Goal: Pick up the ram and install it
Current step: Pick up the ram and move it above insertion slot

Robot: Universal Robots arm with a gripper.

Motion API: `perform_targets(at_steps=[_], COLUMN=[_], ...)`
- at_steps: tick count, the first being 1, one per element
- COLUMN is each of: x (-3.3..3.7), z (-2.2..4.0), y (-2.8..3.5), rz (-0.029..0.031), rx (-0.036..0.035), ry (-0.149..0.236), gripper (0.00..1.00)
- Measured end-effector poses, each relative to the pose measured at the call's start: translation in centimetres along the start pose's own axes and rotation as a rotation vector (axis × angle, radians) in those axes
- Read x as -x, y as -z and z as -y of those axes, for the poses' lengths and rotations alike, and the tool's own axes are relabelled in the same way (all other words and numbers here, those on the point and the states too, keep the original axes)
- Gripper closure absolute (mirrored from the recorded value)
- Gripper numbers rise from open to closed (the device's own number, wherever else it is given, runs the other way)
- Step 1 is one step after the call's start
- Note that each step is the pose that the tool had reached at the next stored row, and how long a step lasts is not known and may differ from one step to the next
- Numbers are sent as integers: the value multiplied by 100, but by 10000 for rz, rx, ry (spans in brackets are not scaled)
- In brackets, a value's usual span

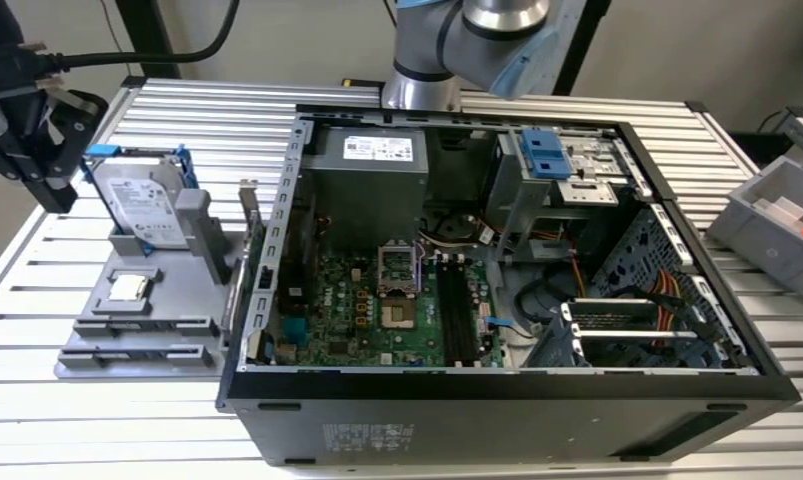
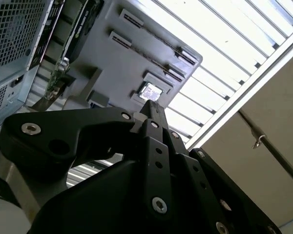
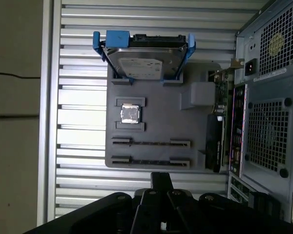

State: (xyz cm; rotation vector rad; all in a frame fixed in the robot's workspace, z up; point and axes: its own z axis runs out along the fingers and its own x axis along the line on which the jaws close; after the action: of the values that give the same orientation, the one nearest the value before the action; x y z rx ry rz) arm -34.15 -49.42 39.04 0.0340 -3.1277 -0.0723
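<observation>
Ribbed aluminium table (image 1: 94, 420), dull floor (image 3: 14, 146) past its edge. Open computer case (image 1: 508, 420) on table, green motherboard (image 1: 361, 310) exposed. Just beside case, at exterior view's left, grey tray (image 3: 156, 112): hard drive in blue frame (image 3: 144, 61), square chip (image 3: 130, 114), two long slots (image 3: 151, 143), thin dark strip in each; cannot tell whether either is ram. Gripper (image 2: 151, 105) held clear of tray, fingers drawn together, nothing seen between.

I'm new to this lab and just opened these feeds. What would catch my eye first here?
The open computer case, motherboard exposed, dominates the exterior view on a slatted metal table. At the exterior view's left, a grey tray carries a silver hard drive in a blue frame and a small square chip. In the first wrist view the black gripper hangs near that tray.
</observation>
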Motion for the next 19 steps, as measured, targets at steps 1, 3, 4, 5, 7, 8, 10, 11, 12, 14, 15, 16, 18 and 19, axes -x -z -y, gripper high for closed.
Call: perform_targets(at_steps=[1, 3, 4, 5, 7, 8, 10, 11, 12, 14, 15, 16, 18, 19], x=[0, 0, 0, 0, 0, 0, 0, 0, 0, 0, 0, 0, 0, 0], z=[0, 0, 0, 0, 1, 1, 1, 1, 1, 1, 1, 1, 1, 1], y=[0, 0, -1, -1, -1, -1, -1, -1, -1, -1, -1, -1, -1, -1], rz=[1, 0, 1, 1, 1, 1, 1, 0, 1, 1, 0, 1, 0, 1], rx=[0, 0, 0, 0, 0, 0, 0, 0, 0, 0, 0, 0, 0, 0], ry=[0, 0, 0, 0, 0, 0, 0, 0, 0, 0, 0, 0, 0, 0], gripper=[100, 100, 100, 100, 100, 100, 100, 100, 100, 100, 100, 100, 100, 100])
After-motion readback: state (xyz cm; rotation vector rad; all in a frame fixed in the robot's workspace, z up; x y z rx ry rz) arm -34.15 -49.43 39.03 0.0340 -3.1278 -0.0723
